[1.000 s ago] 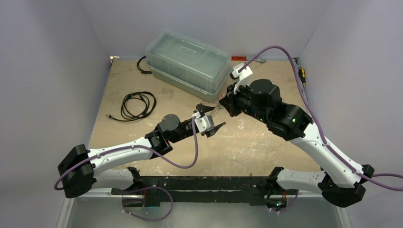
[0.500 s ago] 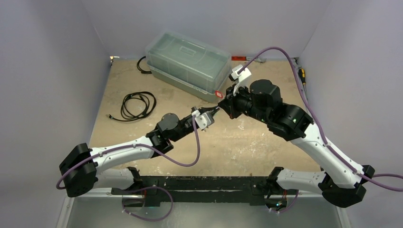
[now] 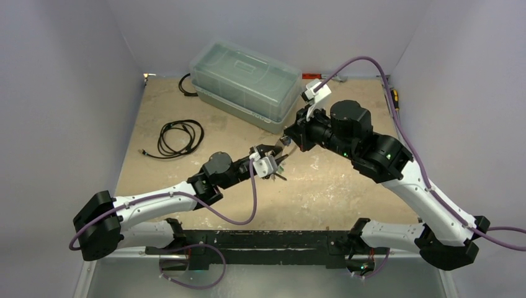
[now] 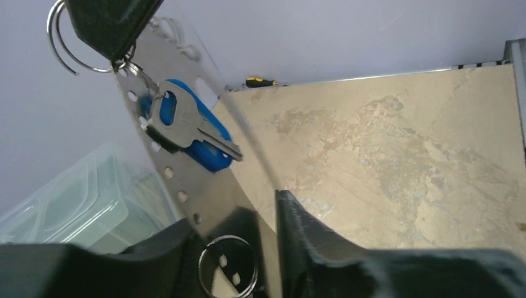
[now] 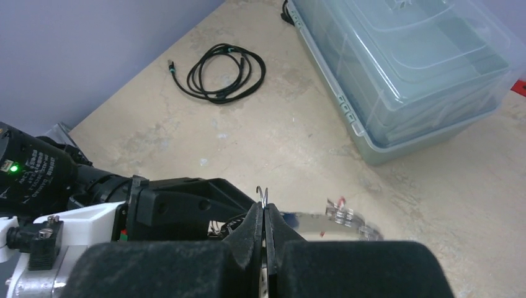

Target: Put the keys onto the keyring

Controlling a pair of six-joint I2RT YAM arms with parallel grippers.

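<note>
Above the tabletop's (image 3: 322, 186) middle, the right gripper (image 5: 265, 214) pinches the thin wire split ring (image 4: 57, 38) of a blue-headed silver key (image 4: 189, 126) beside the flat grey holed metal keyring (image 4: 205, 186), which stands between the left gripper's (image 3: 276, 164) jaws, grip unclear; threading apparently needs exact hole alignment next.

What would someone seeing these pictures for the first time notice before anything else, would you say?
Probably the left gripper and right gripper, nearly tip to tip above mid-table. Up close, a silver key with a blue tag hangs in front of the perforated grey keyring, with the right gripper shut on a wire split ring. A clear plastic box sits at the far edge.
</note>
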